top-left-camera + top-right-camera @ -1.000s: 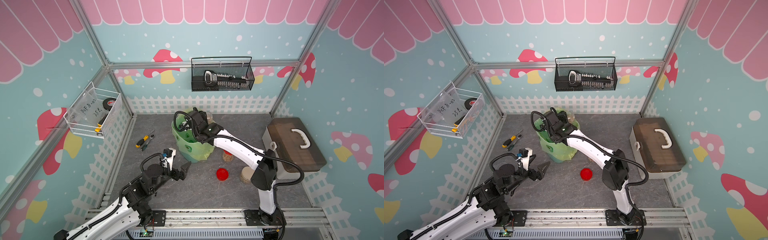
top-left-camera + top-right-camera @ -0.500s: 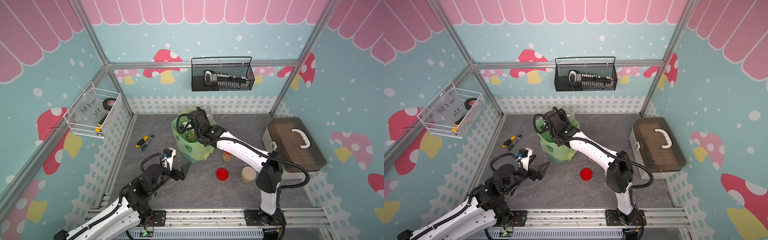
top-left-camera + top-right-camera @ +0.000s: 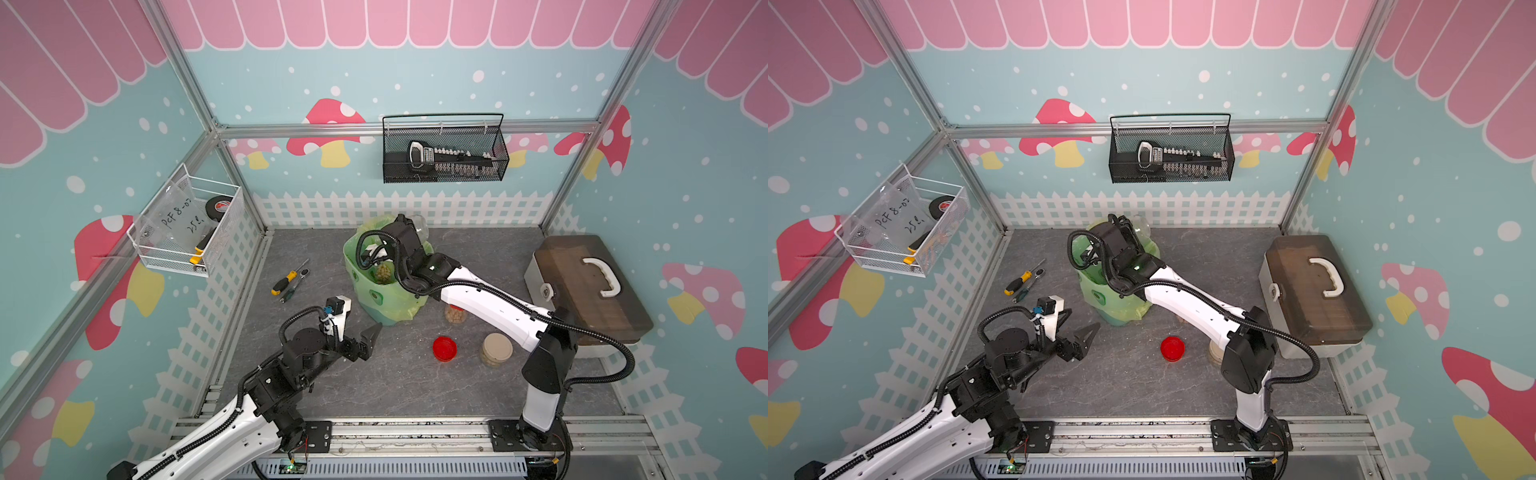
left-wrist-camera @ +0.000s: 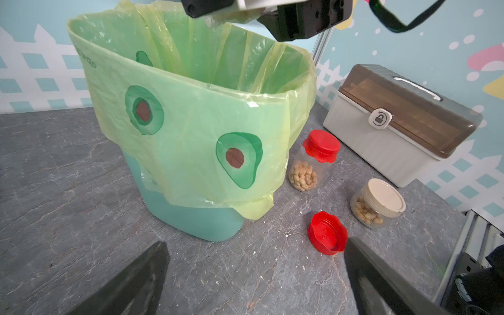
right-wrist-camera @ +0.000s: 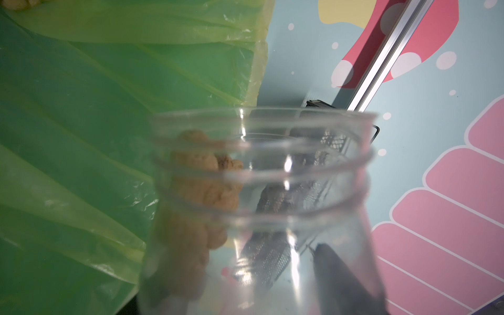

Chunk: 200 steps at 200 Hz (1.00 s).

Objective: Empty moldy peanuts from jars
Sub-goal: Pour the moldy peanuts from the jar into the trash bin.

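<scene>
- left gripper [image 3: 368,340]: jaws wide open and empty, hovering over the table just in front of the bin [image 3: 386,303]; same spot as a second ago, so idle.
- bin: a heap of moldy peanuts [image 3: 384,272] now shows inside the green bag. A second ago that spot was bare. The first jar looks mostly dumped.
- right gripper [image 3: 411,230]: clamped on the open jar [image 5: 261,169]. The wrist has risen a little over the bin, and the elbow has swung right.
- held jar: mouth points left, into the bin, and a tan clump [image 5: 201,174] seems still stuck inside. Probably needs another tip or shake.
- red-lidded jar [image 4: 313,163]: beside the bin, still full and capped.
- loose red lid [image 3: 444,348]: lies on the table, unmoved.
- beige-lidded jar [image 3: 496,350]: near the lid, full. Two jars still to empty.
</scene>
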### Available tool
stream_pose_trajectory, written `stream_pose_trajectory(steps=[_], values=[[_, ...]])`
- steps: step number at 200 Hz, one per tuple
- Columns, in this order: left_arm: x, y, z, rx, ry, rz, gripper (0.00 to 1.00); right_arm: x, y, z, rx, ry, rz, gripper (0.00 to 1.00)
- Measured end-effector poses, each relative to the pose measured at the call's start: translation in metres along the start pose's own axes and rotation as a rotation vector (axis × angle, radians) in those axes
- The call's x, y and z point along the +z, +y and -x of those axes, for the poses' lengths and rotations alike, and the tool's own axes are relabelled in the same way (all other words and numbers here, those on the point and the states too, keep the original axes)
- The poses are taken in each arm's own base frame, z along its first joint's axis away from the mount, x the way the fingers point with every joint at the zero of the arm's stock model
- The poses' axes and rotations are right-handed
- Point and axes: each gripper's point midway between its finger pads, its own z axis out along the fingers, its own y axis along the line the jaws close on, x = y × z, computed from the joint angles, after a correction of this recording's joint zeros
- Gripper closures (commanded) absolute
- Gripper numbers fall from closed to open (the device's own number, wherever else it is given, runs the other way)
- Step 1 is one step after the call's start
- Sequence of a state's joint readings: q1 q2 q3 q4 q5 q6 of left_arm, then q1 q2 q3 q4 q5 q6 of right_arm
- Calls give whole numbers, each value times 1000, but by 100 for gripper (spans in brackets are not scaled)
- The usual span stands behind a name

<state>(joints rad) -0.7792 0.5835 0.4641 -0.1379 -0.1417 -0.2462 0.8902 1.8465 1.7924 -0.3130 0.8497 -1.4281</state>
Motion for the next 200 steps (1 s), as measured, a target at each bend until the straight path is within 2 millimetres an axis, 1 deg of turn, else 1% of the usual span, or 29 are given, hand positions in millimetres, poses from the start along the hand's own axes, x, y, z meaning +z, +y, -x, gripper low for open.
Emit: stream_pose_trajectory(steps=[40, 79, 141, 200], values=[[0, 0, 0, 0, 0, -1, 1, -5, 0, -5, 17, -6, 1, 54], [0, 1, 0, -2, 0, 2, 1, -14, -5, -17, 80, -14, -6, 54], [0, 2, 1, -3, -1, 4, 1, -8, -1, -27, 85, 5, 8, 54], [0, 2, 0, -3, 1, 1, 1, -8, 1, -27, 83, 6, 17, 54]])
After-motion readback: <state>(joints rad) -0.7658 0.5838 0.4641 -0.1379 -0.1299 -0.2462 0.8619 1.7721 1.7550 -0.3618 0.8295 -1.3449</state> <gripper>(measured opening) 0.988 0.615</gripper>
